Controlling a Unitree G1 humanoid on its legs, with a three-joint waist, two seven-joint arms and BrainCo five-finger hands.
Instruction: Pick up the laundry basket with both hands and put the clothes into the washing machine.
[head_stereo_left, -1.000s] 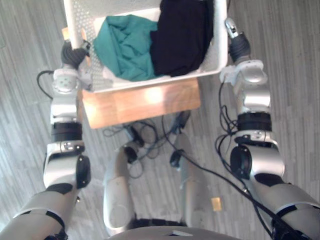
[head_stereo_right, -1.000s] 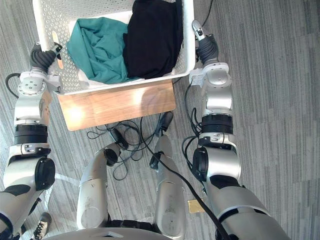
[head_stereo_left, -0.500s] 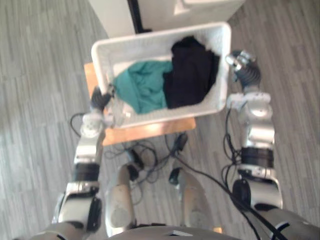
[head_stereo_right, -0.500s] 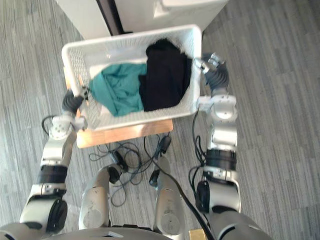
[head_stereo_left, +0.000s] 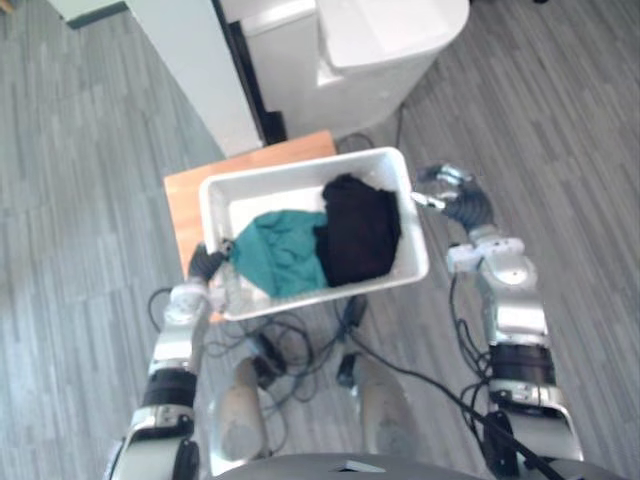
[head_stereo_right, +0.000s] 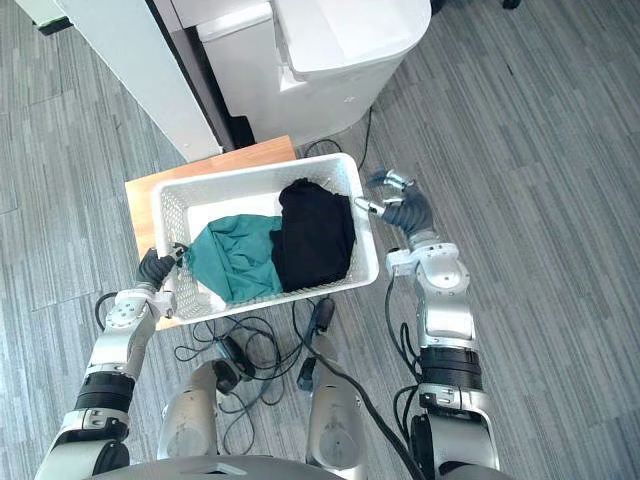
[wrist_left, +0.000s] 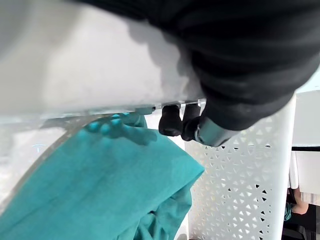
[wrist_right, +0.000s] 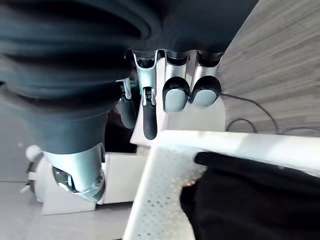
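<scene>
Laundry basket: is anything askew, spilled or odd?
Nothing is spilled: the green cloth and black cloth lie inside the laundry basket. One oddity: the left robot hand grips its rim, while the right robot hand is open beside the right corner.

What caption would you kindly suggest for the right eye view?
Left hand grips the laundry basket, right hand open beside it; teal cloth and black cloth inside, washing machine ahead.

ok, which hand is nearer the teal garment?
Left. The left hand holds the rim of the basket right beside the teal garment; the right hand is at the opposite end, beyond the black garment.
</scene>
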